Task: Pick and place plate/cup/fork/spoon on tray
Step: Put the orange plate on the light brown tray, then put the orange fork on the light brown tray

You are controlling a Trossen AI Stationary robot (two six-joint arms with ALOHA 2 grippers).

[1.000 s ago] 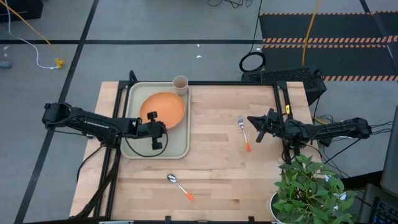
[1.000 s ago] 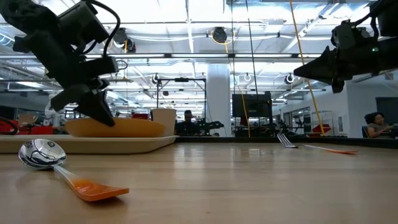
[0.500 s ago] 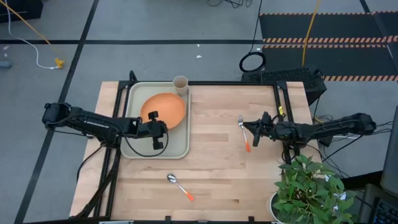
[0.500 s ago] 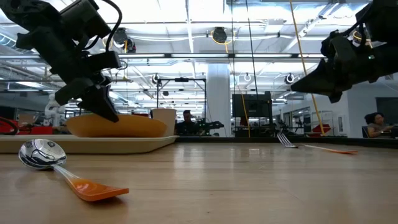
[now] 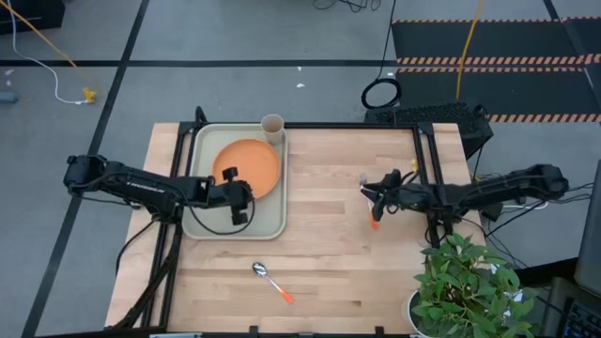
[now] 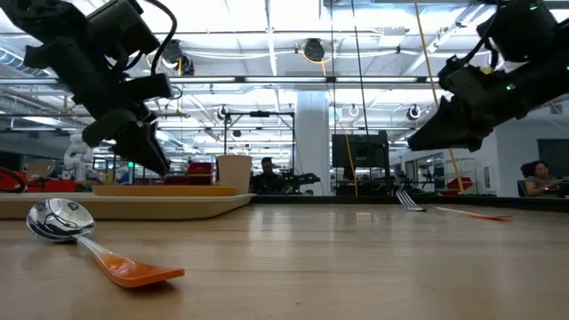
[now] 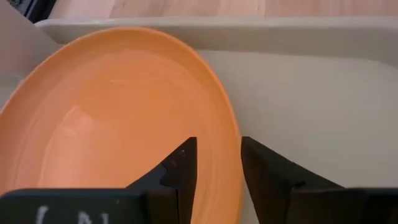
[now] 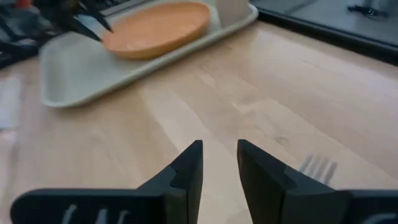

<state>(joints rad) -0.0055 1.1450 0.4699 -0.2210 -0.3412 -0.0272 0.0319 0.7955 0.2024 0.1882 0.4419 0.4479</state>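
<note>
The orange plate (image 5: 252,161) lies flat in the pale tray (image 5: 202,225) at the table's left. The beige cup (image 5: 272,126) stands at the tray's far right corner. My left gripper (image 5: 246,192) is open just above the plate; in the left wrist view (image 7: 219,165) its fingers stand on either side of the plate's near rim. The fork (image 5: 369,202) lies on the table at the right, tines (image 8: 317,167) toward the far edge. My right gripper (image 5: 366,191) is open and empty above the fork. The spoon (image 5: 269,280) lies near the front edge.
A potted plant (image 5: 460,282) stands at the table's near right corner, close to my right arm. Bare wood lies between the tray and the fork. A black frame (image 5: 441,117) runs along the far edge.
The plate has dropped from a tilt, one side raised, to lying flat in the tray under my left gripper. My right gripper has moved toward the table's left edge and down, from right of the fork to over it.
</note>
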